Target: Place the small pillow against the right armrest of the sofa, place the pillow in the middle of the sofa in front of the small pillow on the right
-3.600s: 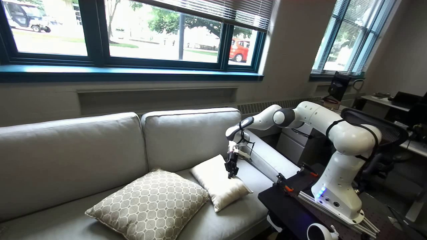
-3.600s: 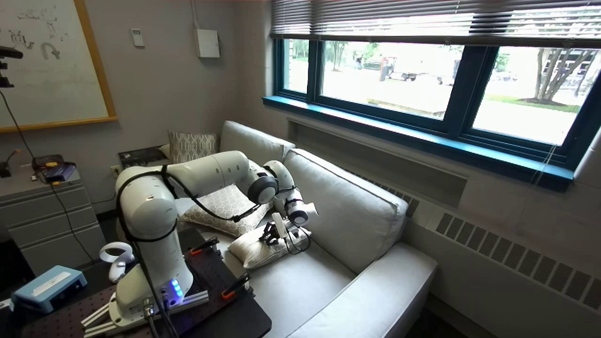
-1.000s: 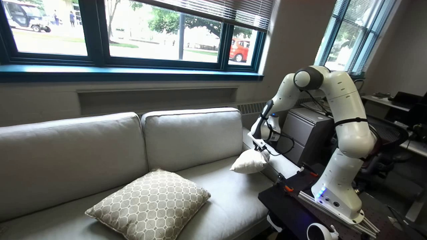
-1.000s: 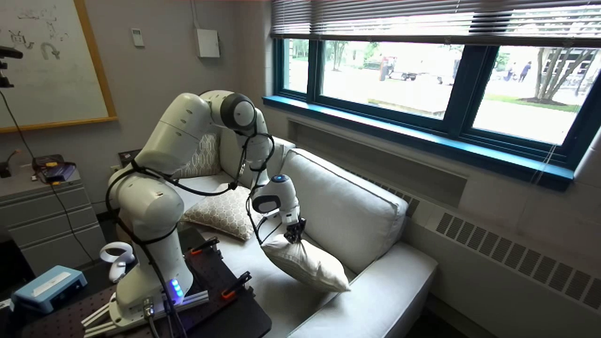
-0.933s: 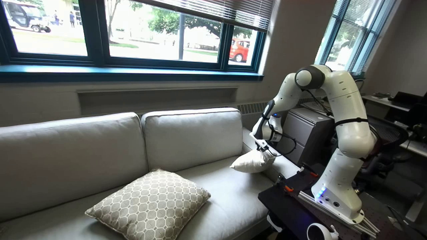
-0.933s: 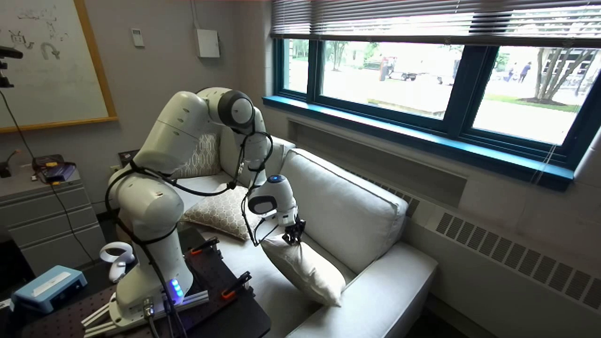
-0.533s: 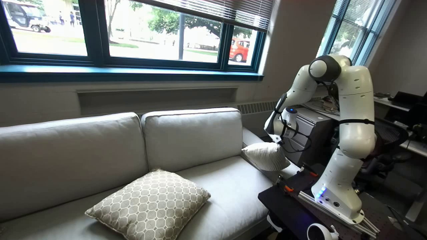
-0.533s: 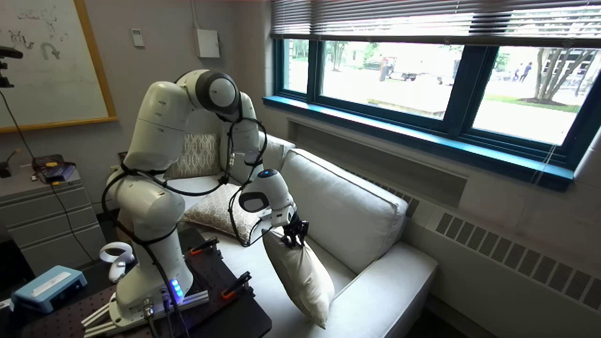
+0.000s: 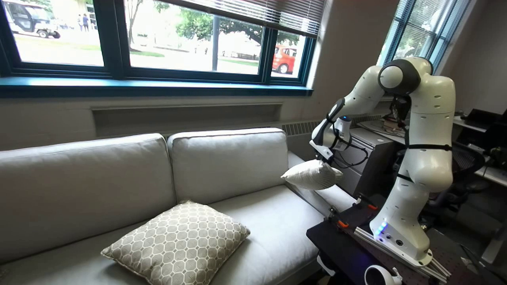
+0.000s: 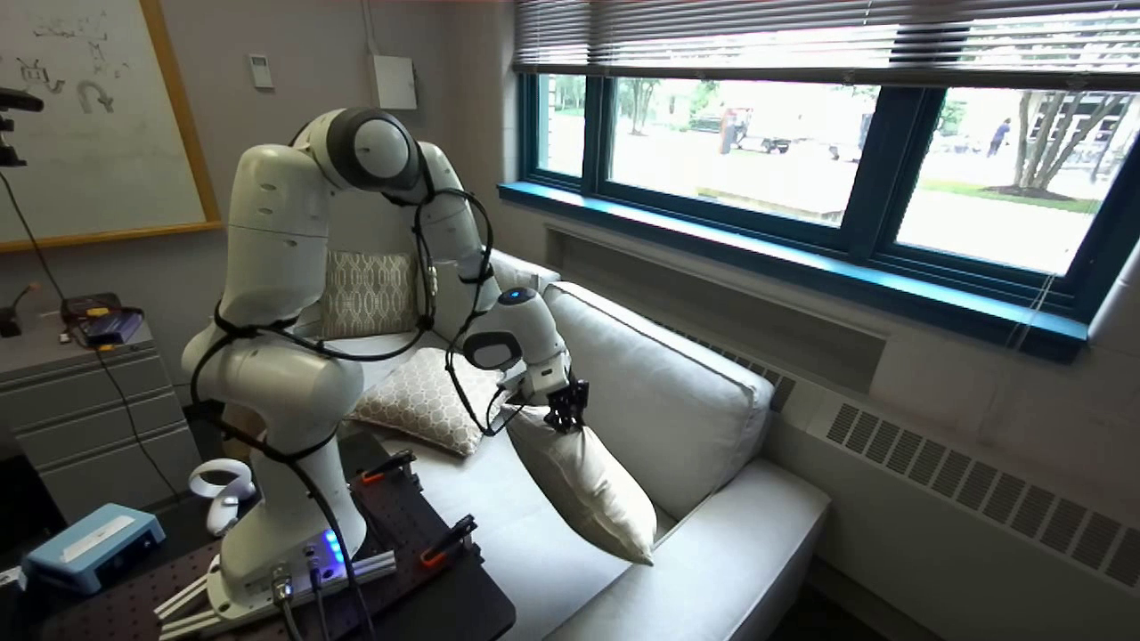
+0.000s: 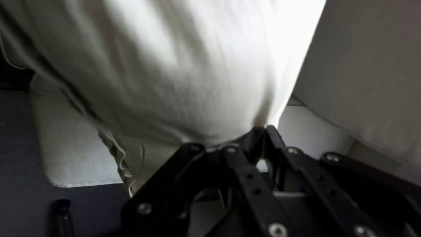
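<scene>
Hanging from the claw (image 11: pixel 265 130), the small off-white pillow (image 10: pixel 588 490) is now raised off the sofa (image 9: pixel 273 213), and we see it carried over to the right armrest (image 10: pixel 721 556); a few seconds ago it lay beside the large lattice-patterned pillow (image 9: pixel 178 241). In the wrist view the jaws are drawn together at its edge, with the cloth bunched at their tips, so we take the claw to be clamped on it. Over the last half second it has risen a little and its steep droop has eased: in an exterior view the lower corner has come up and now overlaps the armrest's inner edge, though we cannot tell whether the two touch. The large lattice-patterned pillow has not stirred and lies well apart from the armrest. For the task, we judge the first placement to be under way but unfinished: the small off-white pillow is at the proper end, yet tilted and held up by the grip. Next, we think, it needs lowering until it leans on the armrest before we let go. Released this high, it may flop across the top of the armrest, leaving the large lattice-patterned pillow nothing steady to stand in front of.
</scene>
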`<state>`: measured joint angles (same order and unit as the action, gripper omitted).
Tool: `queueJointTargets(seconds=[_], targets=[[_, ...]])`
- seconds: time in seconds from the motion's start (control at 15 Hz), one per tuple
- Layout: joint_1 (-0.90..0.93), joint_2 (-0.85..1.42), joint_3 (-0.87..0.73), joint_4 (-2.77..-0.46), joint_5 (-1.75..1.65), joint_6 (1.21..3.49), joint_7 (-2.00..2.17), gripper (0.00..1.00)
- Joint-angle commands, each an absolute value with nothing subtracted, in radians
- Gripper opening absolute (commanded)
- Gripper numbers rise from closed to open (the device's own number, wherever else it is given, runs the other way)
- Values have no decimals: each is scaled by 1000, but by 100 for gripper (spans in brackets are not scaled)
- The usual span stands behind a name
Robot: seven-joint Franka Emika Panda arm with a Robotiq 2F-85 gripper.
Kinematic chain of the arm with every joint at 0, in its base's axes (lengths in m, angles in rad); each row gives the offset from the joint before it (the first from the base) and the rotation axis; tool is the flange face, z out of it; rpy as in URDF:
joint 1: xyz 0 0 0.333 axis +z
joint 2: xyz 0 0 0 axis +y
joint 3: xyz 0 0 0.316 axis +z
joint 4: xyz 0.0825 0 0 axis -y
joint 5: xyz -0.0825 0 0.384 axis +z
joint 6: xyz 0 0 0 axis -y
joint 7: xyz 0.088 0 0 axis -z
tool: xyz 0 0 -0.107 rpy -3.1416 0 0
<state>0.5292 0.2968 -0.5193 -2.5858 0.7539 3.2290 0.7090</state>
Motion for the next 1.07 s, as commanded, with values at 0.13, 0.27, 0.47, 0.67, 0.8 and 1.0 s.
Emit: queueJointTargets(seconds=[0.13,0.27,0.47,0.67,0.8,1.0], targets=[[548,173,-561,-2454,666,2947,703,2],[495,140,-528,-2405,734,2838,668,2],[356,154,-438,-2325,904,2660,533,2],[274,268,-438,-2228,1100,2424,341,2],[71,362,-276,-2162,1168,2292,262,2],[-72,554,-174,-2038,1233,2123,199,2]])
